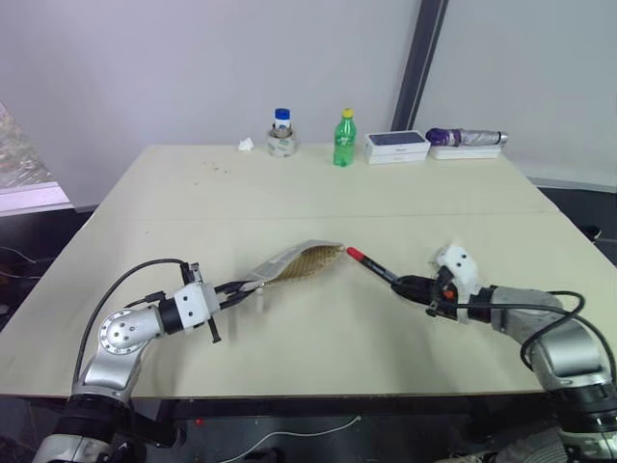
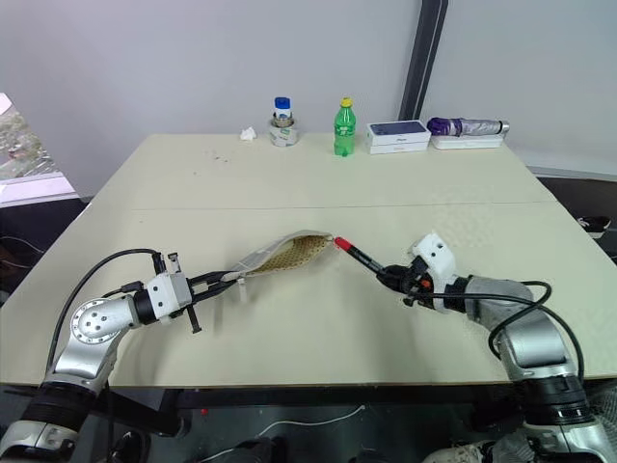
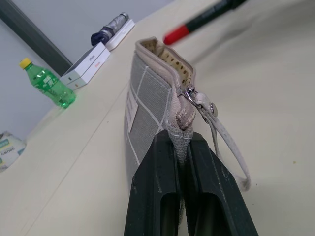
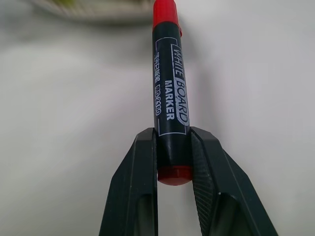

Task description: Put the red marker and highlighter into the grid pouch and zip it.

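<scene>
— Fingers? 
— My left gripper (image 3: 181,147) pinches the grid pouch (image 1: 294,262) by its zipper end, mouth open. 
— And the right? 
— My right gripper (image 4: 173,147) clamps the red marker (image 1: 371,266), tip just outside the mouth, above the table (image 1: 318,193).

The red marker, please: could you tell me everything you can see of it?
The red marker is a slim whiteboard marker with a black barrel printed "WHITE BOARD MARKER" in white, a red cap and a red end plug. The right pincer is shut on its rear end, both fingers pressing the barrel. It is held above the table, slanting up, with its red cap pointing at the open mouth of the grid pouch, just short of it. The left pincer holds the pouch's other end.
</scene>
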You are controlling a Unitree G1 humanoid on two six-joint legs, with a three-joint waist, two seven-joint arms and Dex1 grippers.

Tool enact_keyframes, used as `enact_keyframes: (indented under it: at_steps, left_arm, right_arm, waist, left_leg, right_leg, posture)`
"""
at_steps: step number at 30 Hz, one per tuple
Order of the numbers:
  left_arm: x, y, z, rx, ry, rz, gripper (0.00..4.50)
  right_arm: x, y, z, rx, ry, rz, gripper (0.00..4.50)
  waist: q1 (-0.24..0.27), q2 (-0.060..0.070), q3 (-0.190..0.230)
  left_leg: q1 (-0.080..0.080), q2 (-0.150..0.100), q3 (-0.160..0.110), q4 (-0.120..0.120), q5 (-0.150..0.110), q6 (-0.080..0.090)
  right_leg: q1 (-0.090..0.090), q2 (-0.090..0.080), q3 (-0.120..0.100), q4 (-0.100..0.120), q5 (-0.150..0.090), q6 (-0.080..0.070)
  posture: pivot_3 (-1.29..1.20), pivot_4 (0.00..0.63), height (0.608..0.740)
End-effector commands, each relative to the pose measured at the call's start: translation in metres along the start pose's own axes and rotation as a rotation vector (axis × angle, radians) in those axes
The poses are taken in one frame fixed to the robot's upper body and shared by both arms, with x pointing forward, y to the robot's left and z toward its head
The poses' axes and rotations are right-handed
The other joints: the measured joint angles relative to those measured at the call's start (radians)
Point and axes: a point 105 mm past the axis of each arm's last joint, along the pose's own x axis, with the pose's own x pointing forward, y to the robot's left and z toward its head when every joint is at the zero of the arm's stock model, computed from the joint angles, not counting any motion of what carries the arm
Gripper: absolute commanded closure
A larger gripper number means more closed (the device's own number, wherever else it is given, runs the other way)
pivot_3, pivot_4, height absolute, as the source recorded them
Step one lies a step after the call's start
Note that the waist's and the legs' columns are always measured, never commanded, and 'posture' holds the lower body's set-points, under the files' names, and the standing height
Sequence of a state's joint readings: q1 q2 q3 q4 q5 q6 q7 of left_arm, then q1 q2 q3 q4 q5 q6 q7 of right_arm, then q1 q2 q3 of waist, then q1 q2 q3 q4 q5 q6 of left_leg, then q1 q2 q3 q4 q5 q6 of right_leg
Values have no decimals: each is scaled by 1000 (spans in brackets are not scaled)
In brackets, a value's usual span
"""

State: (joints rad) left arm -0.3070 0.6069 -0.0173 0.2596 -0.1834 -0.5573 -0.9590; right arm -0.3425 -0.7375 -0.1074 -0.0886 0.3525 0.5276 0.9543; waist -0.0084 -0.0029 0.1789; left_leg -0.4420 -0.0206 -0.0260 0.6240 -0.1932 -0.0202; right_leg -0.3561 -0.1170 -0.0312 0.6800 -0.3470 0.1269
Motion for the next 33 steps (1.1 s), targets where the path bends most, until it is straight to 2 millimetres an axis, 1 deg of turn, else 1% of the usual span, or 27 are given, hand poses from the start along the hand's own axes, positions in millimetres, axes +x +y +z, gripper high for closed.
enact_keyframes:
  at_steps: [1,4,7,10,14,18,20,21,23,27,30,32,33]
  left_arm:
    - [3,4,8,44,-27,0,4500]
    - [4,4,8,50,-27,-10,4500]
    - [5,4,8,55,-29,-16,4500]
    - [7,-1,11,88,-27,-57,4500]
    - [11,-5,16,125,-34,-102,4500]
    - [15,-6,19,129,-47,-119,4500]
    - [17,-6,20,133,-50,-125,4500]
    - [18,-6,20,138,-54,-128,4500]
    - [20,-5,22,143,-58,-131,4500]
    - [21,-2,24,151,-65,-134,4500]
    - [21,-2,24,152,-66,-136,4500]
    - [22,-2,24,152,-66,-135,4500]
    - [22,-3,23,151,-65,-133,4500]
  right_arm:
    - [-4,14,30,-103,-91,81,4124]
    - [2,26,30,-140,-87,130,4124]
    - [12,29,25,-212,-48,128,4124]
    - [23,22,21,-275,4,86,4124]
    - [31,15,25,-317,13,78,4124]
    - [43,17,35,-393,17,102,4124]
    - [49,19,36,-491,46,119,4124]
    - [57,23,40,-571,49,138,4124]
    - [68,29,47,-661,46,165,4124]
    - [82,32,52,-910,69,195,4124]
    - [95,36,61,-1037,29,200,4124]
    - [108,44,71,-1035,-46,189,4124]
    - [113,49,70,-1038,-61,200,4124]
  waist:
    - [-2,0,0]
    - [-4,0,0]
    - [-4,0,0]
    - [-3,0,0]
    - [-1,0,0]
    - [-4,0,0]
    - [-4,0,0]
    - [-5,0,0]
    - [-5,0,0]
    - [-4,0,0]
    - [-5,0,0]
    - [-6,0,0]
    - [-8,0,0]
  left_leg:
    - [0,0,0,0,0,0]
    - [0,0,0,0,0,0]
    - [0,0,0,0,0,0]
    - [0,0,0,0,0,0]
    - [0,0,0,0,0,0]
    - [0,0,0,0,0,0]
    - [0,0,0,0,0,0]
    - [0,0,0,0,0,0]
    - [0,-1,0,0,0,0]
    - [0,-1,0,0,0,0]
    - [0,-1,0,0,0,0]
    - [0,-1,0,0,0,0]
    - [0,-1,0,0,0,0]
  right_leg:
    - [0,0,0,0,0,0]
    - [0,0,0,0,0,0]
    - [0,0,0,0,0,0]
    - [0,0,0,0,0,0]
    - [0,0,0,0,0,0]
    - [0,0,0,0,0,0]
    - [-1,0,0,0,0,0]
    - [-1,0,0,0,0,0]
    - [-1,0,0,0,0,0]
    - [-1,1,0,0,0,0]
    - [-1,1,0,0,0,0]
    - [-2,1,0,0,0,0]
    - [-1,1,0,0,0,0]
  posture:
    - [0,150,740]
    - [0,150,740]
    - [0,150,740]
    - [0,150,740]
    - [0,150,740]
    - [0,150,740]
    - [0,150,740]
    - [0,150,740]
    - [0,150,740]
    - [0,150,740]
    - [0,150,740]
    - [0,150,740]
    - [0,150,740]
